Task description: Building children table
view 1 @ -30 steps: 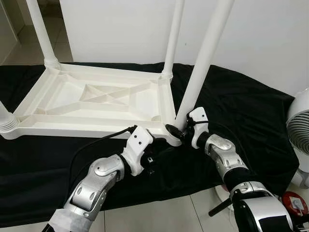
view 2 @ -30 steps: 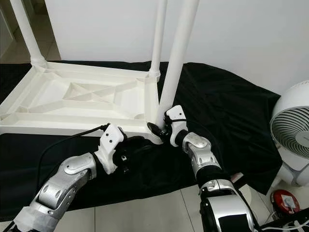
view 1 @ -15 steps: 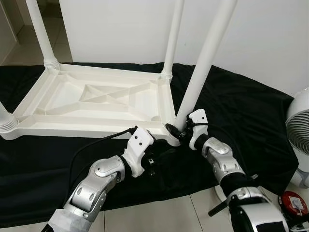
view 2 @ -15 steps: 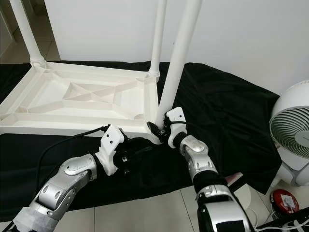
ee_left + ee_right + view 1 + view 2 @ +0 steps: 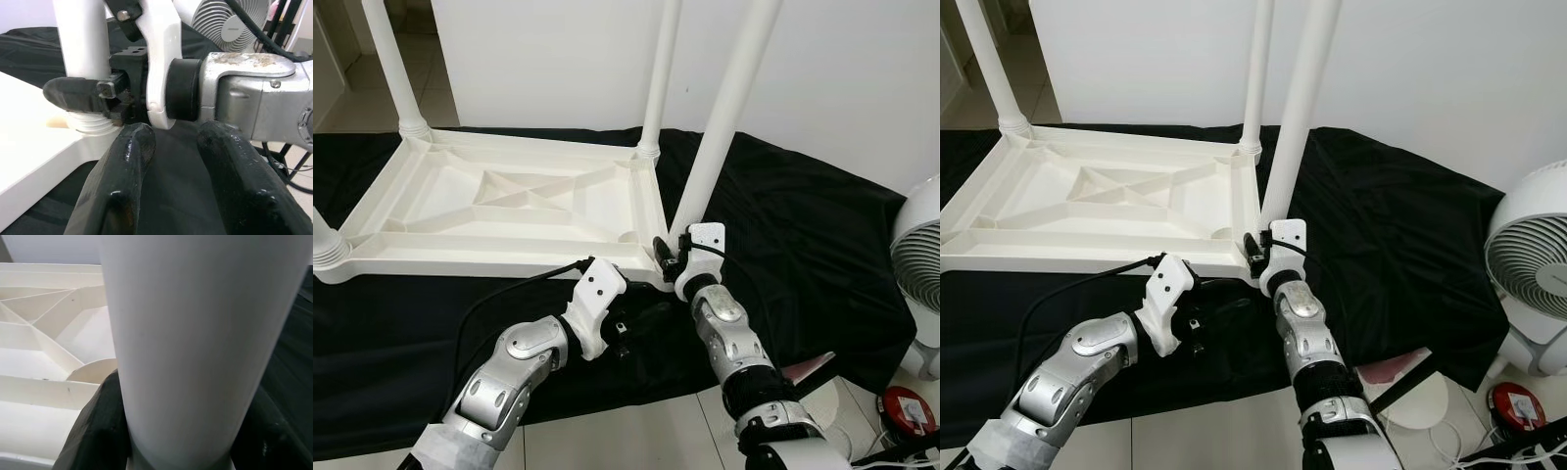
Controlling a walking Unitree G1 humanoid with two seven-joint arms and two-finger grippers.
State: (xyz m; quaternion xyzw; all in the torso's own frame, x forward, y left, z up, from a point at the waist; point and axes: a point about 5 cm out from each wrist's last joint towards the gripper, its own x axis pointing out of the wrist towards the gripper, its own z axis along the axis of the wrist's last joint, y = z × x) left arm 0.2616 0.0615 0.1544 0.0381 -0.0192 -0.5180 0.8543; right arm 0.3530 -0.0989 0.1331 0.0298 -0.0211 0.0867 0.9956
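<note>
A white children's table (image 5: 509, 201) lies upside down on a black cloth (image 5: 803, 255), its legs pointing up. My right gripper (image 5: 671, 253) is shut on the near right leg (image 5: 724, 108) just above its ribbed base at the table's corner. In the right wrist view the leg (image 5: 195, 333) stands between the black fingers (image 5: 98, 431). My left gripper (image 5: 631, 328) rests open, low over the cloth just in front of that corner. The left wrist view looks past its own fingers (image 5: 127, 161) at the right wrist (image 5: 244, 93) and the leg's base (image 5: 85, 125).
Three more legs stand on the table: far left (image 5: 386, 59), far right (image 5: 661, 69), near left (image 5: 323, 245). A white fan (image 5: 1533, 264) and a red object (image 5: 1518, 406) sit on the tiled floor at right. A white wall rises behind.
My right forearm has swung in from the right and now rises straight up to the leg from the front, its gripper turning around the leg's base. The left arm has stayed put.
</note>
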